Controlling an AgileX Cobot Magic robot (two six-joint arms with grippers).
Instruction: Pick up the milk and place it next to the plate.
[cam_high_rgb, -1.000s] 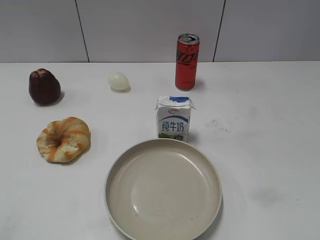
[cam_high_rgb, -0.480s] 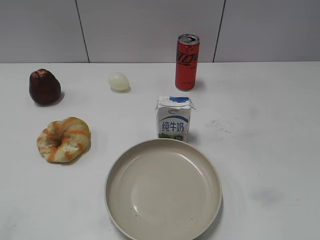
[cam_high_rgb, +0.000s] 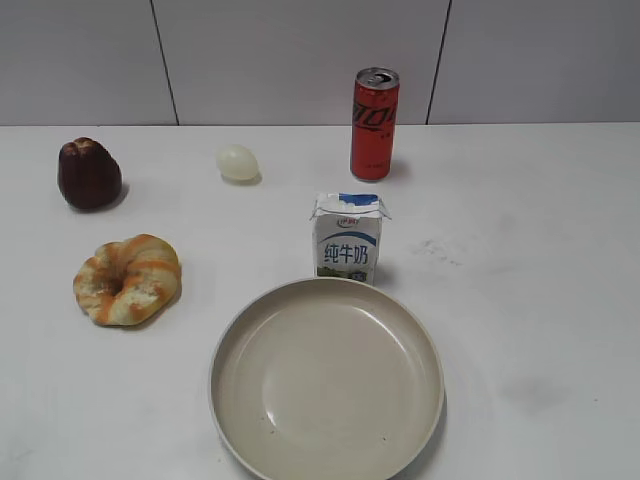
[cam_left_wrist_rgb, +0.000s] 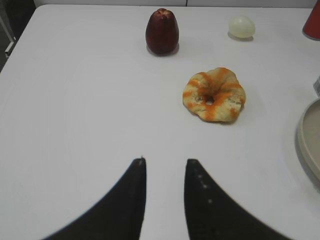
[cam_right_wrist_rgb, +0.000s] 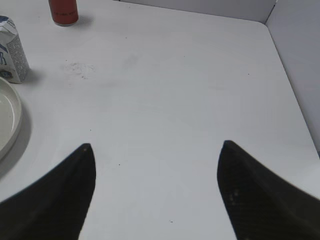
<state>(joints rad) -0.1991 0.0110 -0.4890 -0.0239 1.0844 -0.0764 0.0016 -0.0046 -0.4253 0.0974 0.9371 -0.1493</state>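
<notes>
Upright boxy milk (cam_high_rgb: 347, 237) behind round smooth plate (cam_high_rgb: 326, 378).

The milk (cam_high_rgb: 347, 237) stands upright just behind the plate (cam_high_rgb: 326, 378) rim, so from the front that dish bars my way. The can (cam_high_rgb: 374, 124) stands farther back, apart from it. Bare table (cam_high_rgb: 520, 260) lies open to its right, under my right claw (cam_right_wrist_rgb: 157, 150). Bread (cam_high_rgb: 127, 278) lies well left.
</notes>
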